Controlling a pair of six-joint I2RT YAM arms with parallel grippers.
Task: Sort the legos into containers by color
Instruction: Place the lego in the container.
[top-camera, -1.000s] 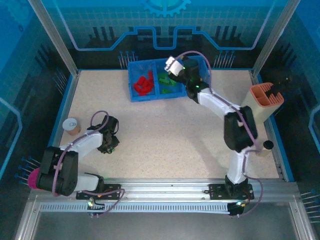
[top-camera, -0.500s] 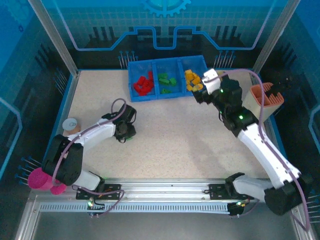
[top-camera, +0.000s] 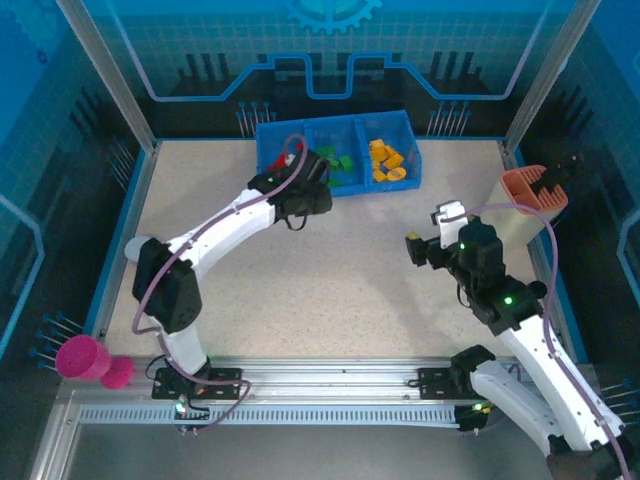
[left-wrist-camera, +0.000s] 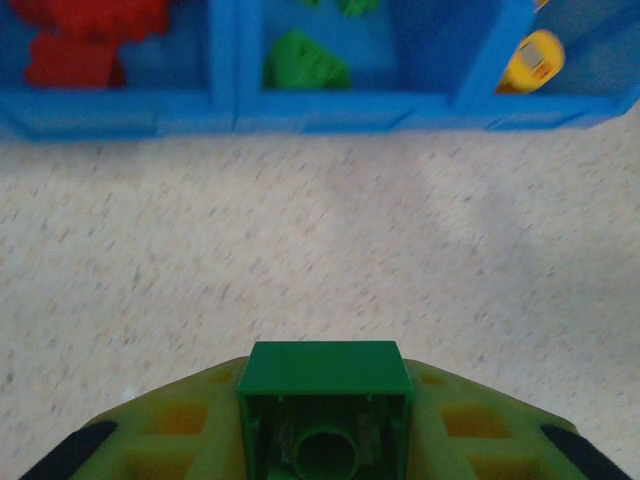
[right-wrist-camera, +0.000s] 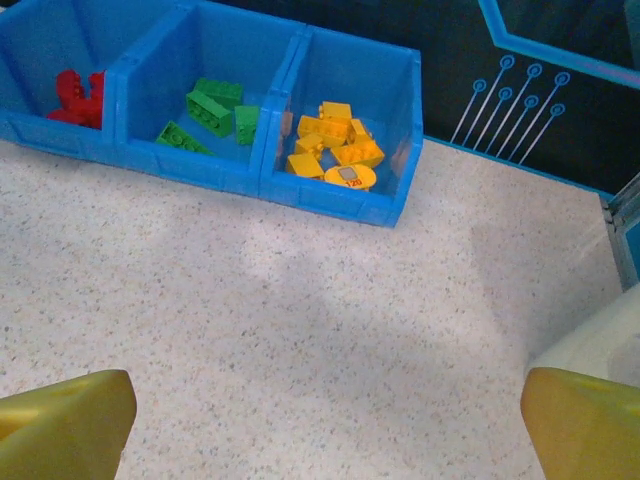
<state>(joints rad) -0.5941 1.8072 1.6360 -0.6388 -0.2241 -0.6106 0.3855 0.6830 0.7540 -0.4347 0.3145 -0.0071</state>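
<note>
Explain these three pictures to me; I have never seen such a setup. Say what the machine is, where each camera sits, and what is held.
This is a robot with two white arms bolted to the near edge of a speckled table. Each arm ends in a two-finger gripper. The wide picture comes from a fixed camera above and behind the arms; the other two come from cameras on the wrists, looking past each gripper's fingers. At the far side sits a blue tray with three compartments: red bricks on the left, green bricks in the middle, yellow bricks on the right. The left gripper is shut on a green brick, close to the tray. The right gripper is open and empty, farther back.
</note>
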